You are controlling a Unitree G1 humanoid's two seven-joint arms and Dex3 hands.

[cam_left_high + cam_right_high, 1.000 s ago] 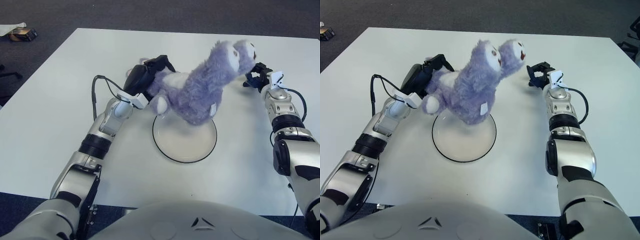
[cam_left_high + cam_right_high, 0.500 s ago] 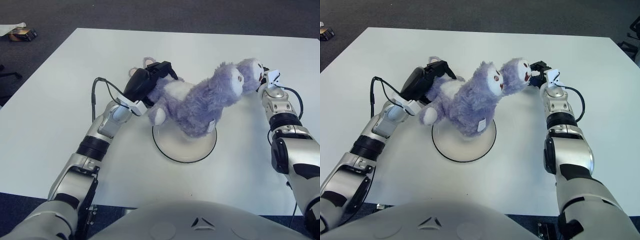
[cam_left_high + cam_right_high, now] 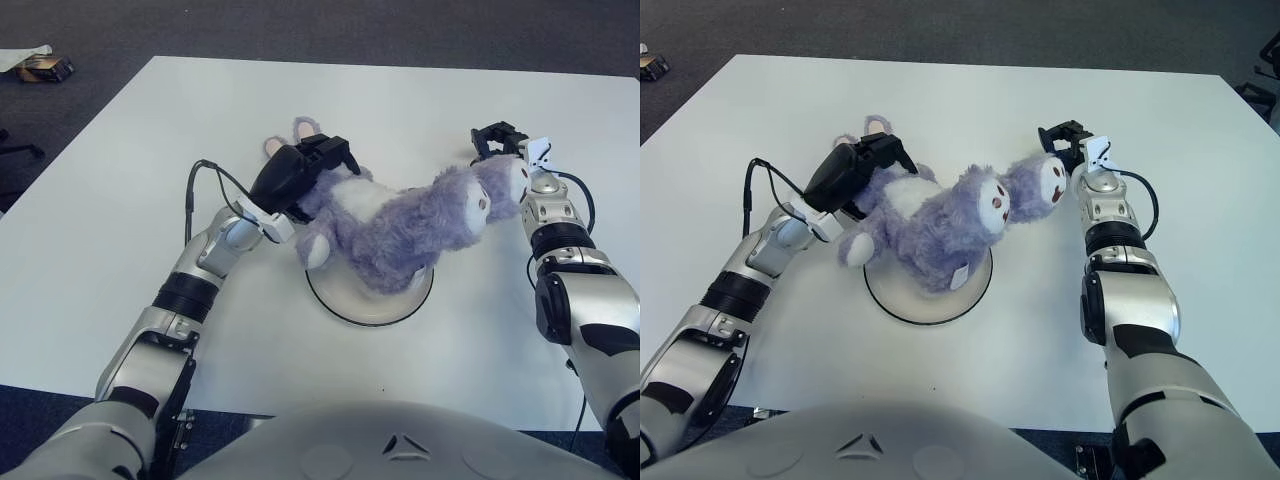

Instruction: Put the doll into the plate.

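I see the doll (image 3: 400, 225) lying across the plate (image 3: 345, 305), my left hand (image 3: 300, 172) gripping its head end, right hand (image 3: 497, 140) partly curled beside its feet.

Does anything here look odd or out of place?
The purple doll sprawls sideways across the plate, its head and feet hanging beyond the rim. The left hand grips its head end; the right hand is partly curled by the feet.

Purple plush doll (image 3: 390, 225) and round plate (image 3: 370, 297) on a white table.
The fluffy doll lies tilted across the plate's far half, pale belly up, head toward the left, feet toward the right; the shallow, dark-rimmed plate shows bare nearside.
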